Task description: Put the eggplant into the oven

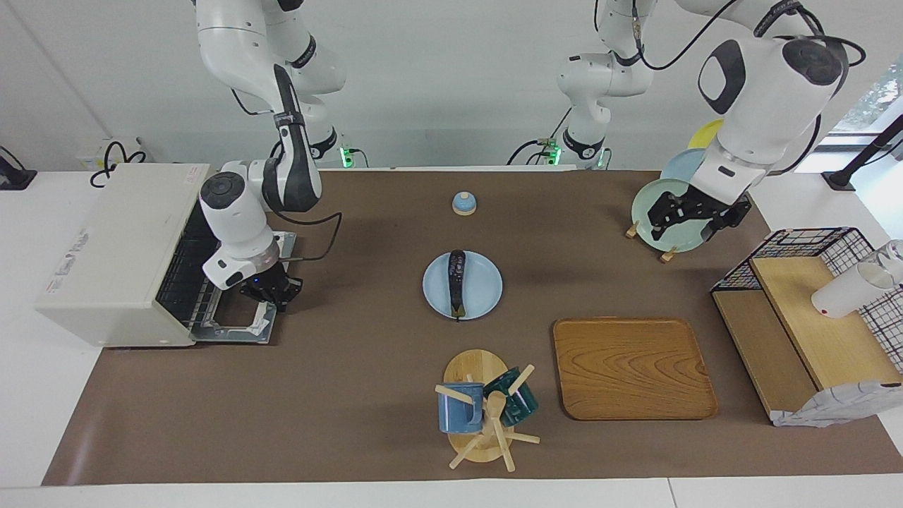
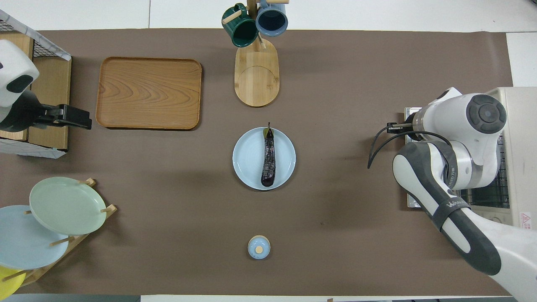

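Observation:
The dark purple eggplant lies on a pale blue plate in the middle of the table; it also shows in the overhead view with its stem end pointing away from the robots. The off-white oven stands at the right arm's end of the table. Its door lies open and flat, and the wire rack shows inside. My right gripper is low over the door's outer edge; in the overhead view it shows at the arm's end. My left gripper hangs raised near the wire-and-wood shelf, holding nothing.
A small blue lidded jar stands nearer to the robots than the plate. A mug tree with two mugs and a wooden tray lie farther out. A plate rack and a wire-and-wood shelf stand at the left arm's end.

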`<state>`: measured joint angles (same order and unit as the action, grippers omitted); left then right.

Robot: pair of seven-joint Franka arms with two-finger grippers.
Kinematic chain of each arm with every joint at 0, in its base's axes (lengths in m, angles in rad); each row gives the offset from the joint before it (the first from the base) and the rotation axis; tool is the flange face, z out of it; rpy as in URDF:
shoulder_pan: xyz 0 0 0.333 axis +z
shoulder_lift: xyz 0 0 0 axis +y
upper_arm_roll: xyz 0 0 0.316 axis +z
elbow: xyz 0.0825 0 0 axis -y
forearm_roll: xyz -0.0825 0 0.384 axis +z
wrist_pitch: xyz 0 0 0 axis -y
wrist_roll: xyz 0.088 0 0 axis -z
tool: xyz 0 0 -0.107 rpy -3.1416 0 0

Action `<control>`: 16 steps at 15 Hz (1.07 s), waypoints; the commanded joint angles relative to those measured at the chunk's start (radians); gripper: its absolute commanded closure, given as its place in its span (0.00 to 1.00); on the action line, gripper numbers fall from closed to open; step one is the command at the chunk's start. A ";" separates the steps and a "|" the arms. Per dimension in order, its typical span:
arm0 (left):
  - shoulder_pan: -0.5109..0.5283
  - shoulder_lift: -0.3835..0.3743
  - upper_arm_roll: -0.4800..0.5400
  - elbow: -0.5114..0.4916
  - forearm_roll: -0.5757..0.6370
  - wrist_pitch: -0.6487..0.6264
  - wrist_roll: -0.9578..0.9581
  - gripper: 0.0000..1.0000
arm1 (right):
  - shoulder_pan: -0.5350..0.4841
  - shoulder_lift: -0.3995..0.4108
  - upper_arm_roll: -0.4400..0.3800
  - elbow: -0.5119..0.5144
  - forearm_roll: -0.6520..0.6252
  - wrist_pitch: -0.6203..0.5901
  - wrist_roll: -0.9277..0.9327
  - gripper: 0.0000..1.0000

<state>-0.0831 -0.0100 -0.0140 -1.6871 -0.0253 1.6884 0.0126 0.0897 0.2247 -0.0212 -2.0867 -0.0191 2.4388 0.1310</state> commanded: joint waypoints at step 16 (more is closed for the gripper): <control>0.026 -0.007 -0.012 0.038 0.019 -0.096 0.027 0.00 | 0.665 0.366 -0.009 0.663 -0.059 -0.242 0.707 0.74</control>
<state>-0.0645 -0.0172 -0.0165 -1.6458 -0.0243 1.5854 0.0261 0.7412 0.5841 -0.0254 -1.4423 -0.0571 2.1988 0.8298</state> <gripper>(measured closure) 0.000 0.740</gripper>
